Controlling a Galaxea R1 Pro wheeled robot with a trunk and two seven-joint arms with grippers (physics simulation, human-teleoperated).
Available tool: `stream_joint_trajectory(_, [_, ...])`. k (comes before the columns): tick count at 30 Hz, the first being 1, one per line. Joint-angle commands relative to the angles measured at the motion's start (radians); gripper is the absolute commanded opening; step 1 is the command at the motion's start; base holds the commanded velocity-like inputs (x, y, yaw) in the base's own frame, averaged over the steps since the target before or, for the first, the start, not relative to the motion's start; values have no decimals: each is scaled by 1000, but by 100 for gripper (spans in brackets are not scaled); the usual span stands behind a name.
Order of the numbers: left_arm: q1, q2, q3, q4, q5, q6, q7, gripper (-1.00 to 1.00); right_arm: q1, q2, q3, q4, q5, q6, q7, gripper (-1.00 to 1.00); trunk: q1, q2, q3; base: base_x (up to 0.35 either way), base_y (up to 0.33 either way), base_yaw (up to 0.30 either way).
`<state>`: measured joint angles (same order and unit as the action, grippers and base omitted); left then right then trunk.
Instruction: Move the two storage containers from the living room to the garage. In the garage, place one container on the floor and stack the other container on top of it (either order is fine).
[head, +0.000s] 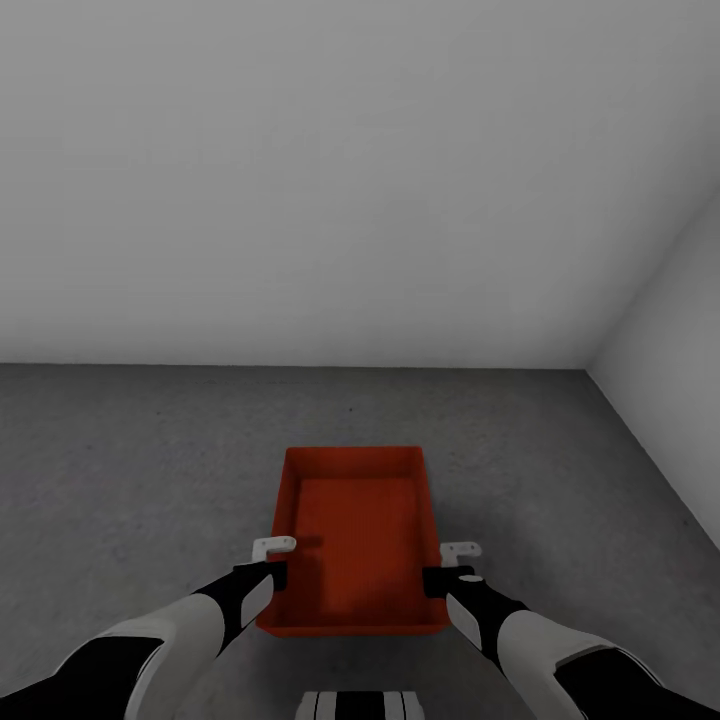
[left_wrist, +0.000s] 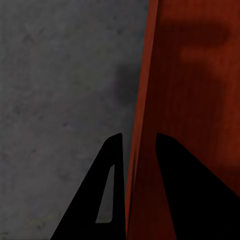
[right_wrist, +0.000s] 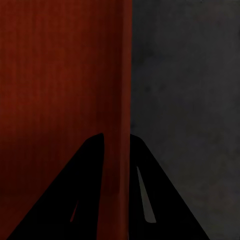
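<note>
One orange-red storage container (head: 355, 530), open-topped and empty, is carried between both arms above the dark grey concrete floor (head: 130, 470) of the garage. My left gripper (head: 276, 572) is shut on the container's left wall (left_wrist: 142, 115), one finger inside and one outside. My right gripper (head: 436, 578) is shut on the right wall (right_wrist: 125, 90) in the same way. The other container is out of view.
Plain pale grey walls (head: 300, 180) stand ahead and meet a side wall (head: 670, 370) at a corner to the right. Bare mottled concrete spreads to the left and in front of the bin.
</note>
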<state>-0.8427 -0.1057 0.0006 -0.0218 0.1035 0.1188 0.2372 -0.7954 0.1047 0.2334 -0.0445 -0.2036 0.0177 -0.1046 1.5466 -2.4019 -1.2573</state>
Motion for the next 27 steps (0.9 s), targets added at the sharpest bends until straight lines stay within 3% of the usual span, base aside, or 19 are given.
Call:
stream_joint_trajectory(1, [-1, 7, 26, -6, -7, -5, 12, -100, 0, 0, -3, 3, -16, 1, -5, -100, 0, 0, -1, 0, 0, 0])
stream_joint_trajectory(16, [0, 4, 27, -6, -7, -5, 11, -100, 1, 0, -3, 3, -16, 1, -6, -100, 0, 0, -1, 0, 0, 0])
stream_joint_trajectory(21, [0, 4, 26, -6, -7, -5, 12, -100, 0, 0, -3, 3, -16, 1, -5, -100, 19, -35, -16, 0, 0, 0])
stream_joint_trajectory(27, [0, 4, 27, -6, -7, -5, 12, -100, 1, 0, -3, 3, -16, 1, -5, -100, 19, -35, -16, 0, 0, 0])
